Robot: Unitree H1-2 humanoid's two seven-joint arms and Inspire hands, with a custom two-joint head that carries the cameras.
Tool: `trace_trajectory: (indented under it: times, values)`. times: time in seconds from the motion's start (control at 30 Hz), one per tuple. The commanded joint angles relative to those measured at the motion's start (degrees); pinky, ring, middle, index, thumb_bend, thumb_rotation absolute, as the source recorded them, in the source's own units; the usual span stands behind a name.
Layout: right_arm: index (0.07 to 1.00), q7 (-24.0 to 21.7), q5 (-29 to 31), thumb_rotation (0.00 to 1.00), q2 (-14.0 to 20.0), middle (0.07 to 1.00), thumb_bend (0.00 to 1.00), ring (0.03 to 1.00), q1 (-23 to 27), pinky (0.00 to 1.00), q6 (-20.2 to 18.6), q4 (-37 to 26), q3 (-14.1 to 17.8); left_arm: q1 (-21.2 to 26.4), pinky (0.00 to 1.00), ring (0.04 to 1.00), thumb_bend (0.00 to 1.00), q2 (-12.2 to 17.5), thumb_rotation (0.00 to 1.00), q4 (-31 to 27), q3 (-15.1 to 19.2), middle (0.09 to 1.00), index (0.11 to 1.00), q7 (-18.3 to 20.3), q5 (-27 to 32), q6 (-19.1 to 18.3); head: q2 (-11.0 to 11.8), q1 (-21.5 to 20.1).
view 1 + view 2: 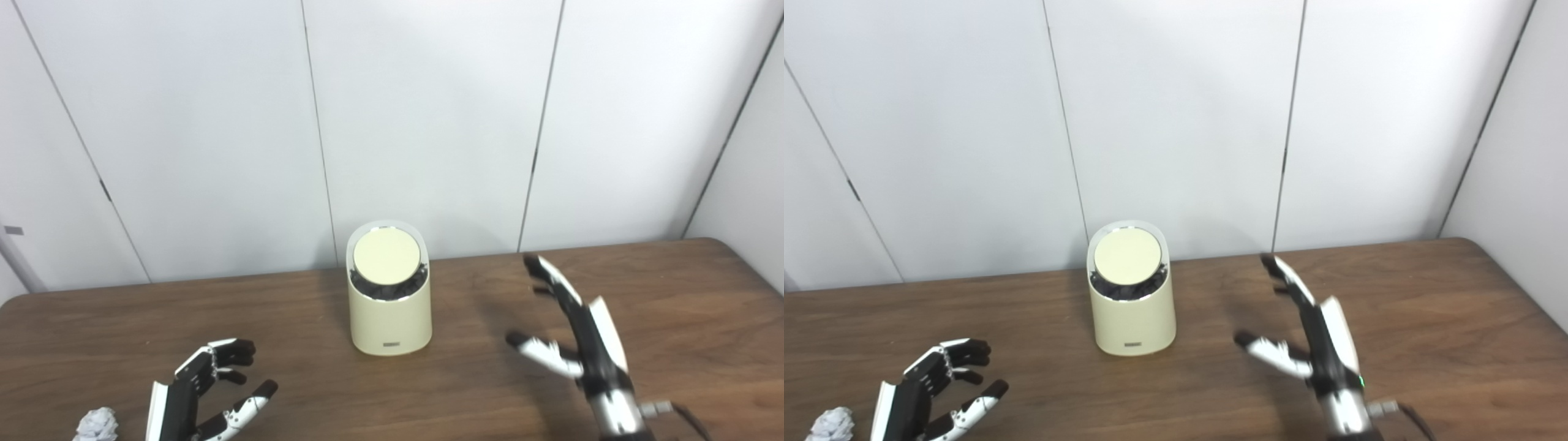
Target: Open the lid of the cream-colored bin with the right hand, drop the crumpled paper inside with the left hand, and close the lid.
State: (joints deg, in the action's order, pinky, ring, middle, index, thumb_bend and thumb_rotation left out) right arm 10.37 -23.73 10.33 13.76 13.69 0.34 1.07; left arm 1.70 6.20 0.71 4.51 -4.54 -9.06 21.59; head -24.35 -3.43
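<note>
A cream-colored bin (389, 318) stands upright on the wooden table, near its back edge and a little left of the middle. Its round lid (386, 255) sits tilted toward me, with a dark gap showing below its front edge. A crumpled white paper ball (97, 424) lies at the near left corner. My left hand (202, 392) is open and empty, just right of the paper and apart from it. My right hand (572, 327) is open and empty, raised to the right of the bin with fingers pointing up and away.
The wooden table (704, 306) ends at a rounded back right corner. White wall panels (429, 122) stand close behind the bin.
</note>
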Motion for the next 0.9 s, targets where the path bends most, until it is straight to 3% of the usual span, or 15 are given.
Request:
trace_trajectory:
  times: [0.0,0.27,0.5,0.63,0.87]
  values:
    - [0.866,-0.30,-0.50,0.73,0.01,0.862,0.87,0.847,3.79,0.77,-1.57,-2.22,0.05,0.57,0.51,0.622,0.73,-0.12,0.16,0.89,-0.22,0.643,0.629,-0.80,-0.73,1.82,-0.07,-0.05]
    - [0.862,-3.01,-4.34,0.64,-1.15,0.856,0.91,0.837,11.36,0.74,-13.07,-4.28,-1.63,-0.02,0.51,0.623,0.73,-0.38,0.14,0.32,-0.30,0.644,0.632,-0.70,-0.44,1.77,-0.41,0.50]
    - [0.844,-2.43,-6.94,0.61,-2.48,0.824,0.96,0.781,16.02,0.65,-16.90,-2.73,-3.77,-0.26,0.51,0.623,0.74,-0.73,0.15,-0.21,-0.48,0.643,0.629,-0.79,-0.80,1.42,-0.49,0.84]
    - [0.846,-2.96,-7.03,0.60,-2.58,0.831,0.93,0.784,17.89,0.66,-18.24,-0.79,-4.57,-0.40,0.51,0.623,0.73,-0.74,0.15,-0.29,-0.60,0.644,0.631,-0.88,-1.19,1.78,-0.75,0.87]
    - [0.860,-1.74,-12.39,0.54,-3.20,0.840,0.97,0.782,20.75,0.64,-25.16,2.30,-6.28,-0.37,0.51,0.617,0.75,-1.27,0.18,-0.45,-0.79,0.642,0.627,-1.11,-1.82,1.39,-0.70,0.97]
